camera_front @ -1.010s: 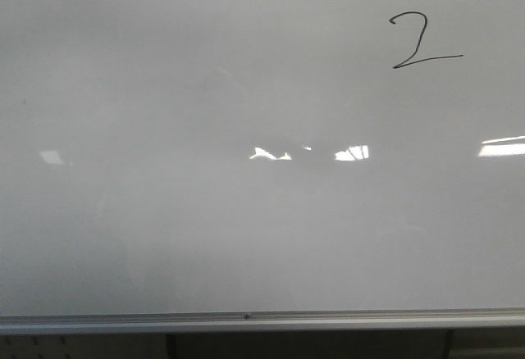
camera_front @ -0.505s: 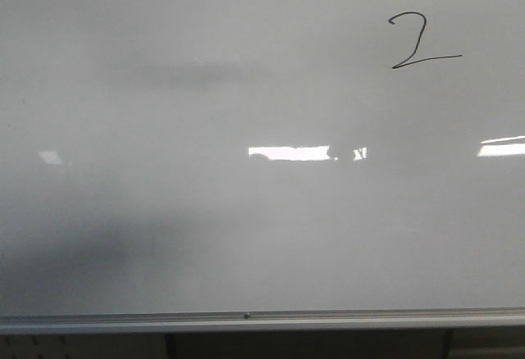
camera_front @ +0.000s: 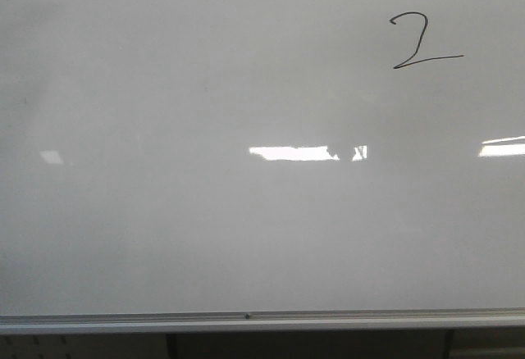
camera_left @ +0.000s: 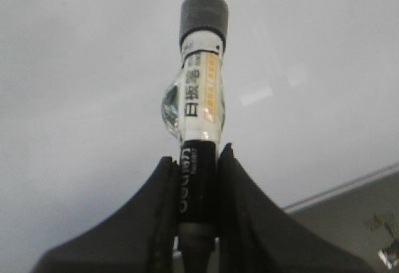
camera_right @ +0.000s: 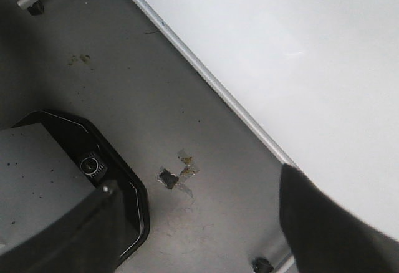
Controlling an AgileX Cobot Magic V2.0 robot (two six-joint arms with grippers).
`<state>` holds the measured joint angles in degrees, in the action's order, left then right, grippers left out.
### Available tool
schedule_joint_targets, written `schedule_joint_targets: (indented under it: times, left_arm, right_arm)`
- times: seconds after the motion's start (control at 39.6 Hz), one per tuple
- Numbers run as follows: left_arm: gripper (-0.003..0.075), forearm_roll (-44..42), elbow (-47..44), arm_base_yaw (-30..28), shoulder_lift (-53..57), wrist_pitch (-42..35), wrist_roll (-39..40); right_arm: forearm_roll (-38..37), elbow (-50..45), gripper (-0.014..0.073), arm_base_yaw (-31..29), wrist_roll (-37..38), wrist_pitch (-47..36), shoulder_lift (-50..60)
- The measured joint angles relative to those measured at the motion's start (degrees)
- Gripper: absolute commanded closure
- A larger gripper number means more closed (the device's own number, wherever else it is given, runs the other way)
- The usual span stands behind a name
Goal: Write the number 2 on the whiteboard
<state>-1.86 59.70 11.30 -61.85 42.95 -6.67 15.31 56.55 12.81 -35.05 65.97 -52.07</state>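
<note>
Gripping a marker [camera_left: 201, 98] between both fingers, the left gripper [camera_left: 198, 223] holds it clear of the whiteboard [camera_front: 205, 236]. The number 2 [camera_front: 422, 41] sits in the board's upper right area. The right gripper [camera_right: 187, 223] has its jaws spread wide, holding nothing, over the grey floor [camera_right: 143, 98].

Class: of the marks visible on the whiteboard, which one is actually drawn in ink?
The number 2 at upper right: thin black strokes. The other marks on the whiteboard are bright white light reflections.

Left gripper [camera_left: 198, 179] clamped; right gripper [camera_right: 206, 223] spread.
</note>
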Motion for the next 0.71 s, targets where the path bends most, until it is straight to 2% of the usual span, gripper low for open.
schedule_joint_targets:
  times: [0.18,0.43,0.71]
  left_arm:
    - [0.0711,5.63,-9.58,-4.79,-0.39,-17.47,0.61]
    - [0.0711,11.95,-20.04,-5.34,-5.35,-42.62,0.84]
    - [0.0711,13.98,-21.19,-5.34,-15.01,-56.85,0.84]
  right_arm:
    - [0.0,0.0,0.0053,0.0,0.14,-0.49,0.0]
    - [0.0,0.0,0.0053,0.0,0.14,-0.96,0.0]
    - [0.0,0.0,0.0053,0.0,0.14,-1.18,0.0]
